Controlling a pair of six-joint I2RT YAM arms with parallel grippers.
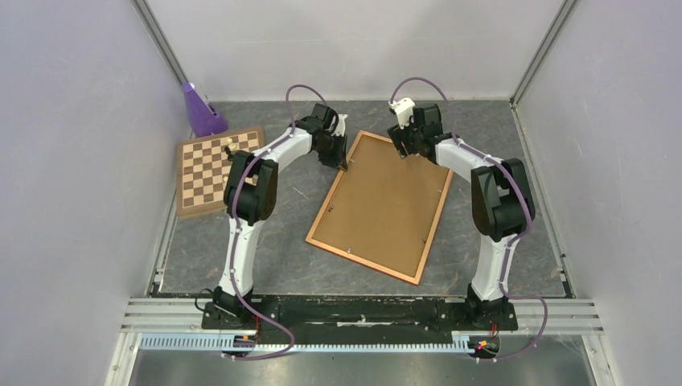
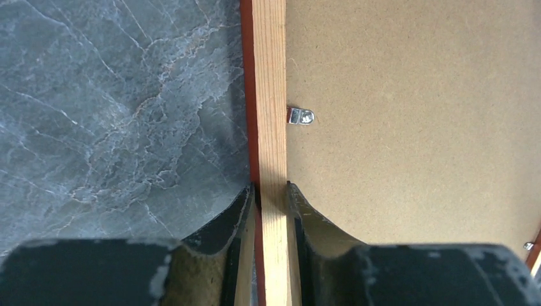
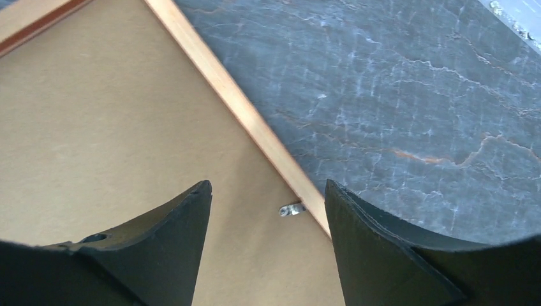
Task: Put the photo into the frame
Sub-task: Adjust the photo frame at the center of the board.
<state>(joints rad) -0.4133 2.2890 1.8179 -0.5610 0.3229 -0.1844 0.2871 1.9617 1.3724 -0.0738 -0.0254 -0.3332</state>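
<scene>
The orange-brown wooden frame (image 1: 361, 259) lies back side up on the grey table, with a plain brown backing panel (image 1: 382, 201) sitting in it. The photo is hidden. My left gripper (image 1: 338, 161) is at the frame's far left rail and shut on that rail (image 2: 269, 95), one finger outside it and one on the panel side. A small metal clip (image 2: 300, 116) sits just ahead of it. My right gripper (image 1: 403, 148) hovers open over the far end of the frame. Its fingers (image 3: 376, 242) straddle the rail (image 3: 228, 95) and another clip (image 3: 291, 209), touching nothing.
A checkered chessboard (image 1: 215, 169) lies at the left of the table, with a purple cone-like object (image 1: 197, 108) behind it in the far left corner. Walls close in the table on three sides.
</scene>
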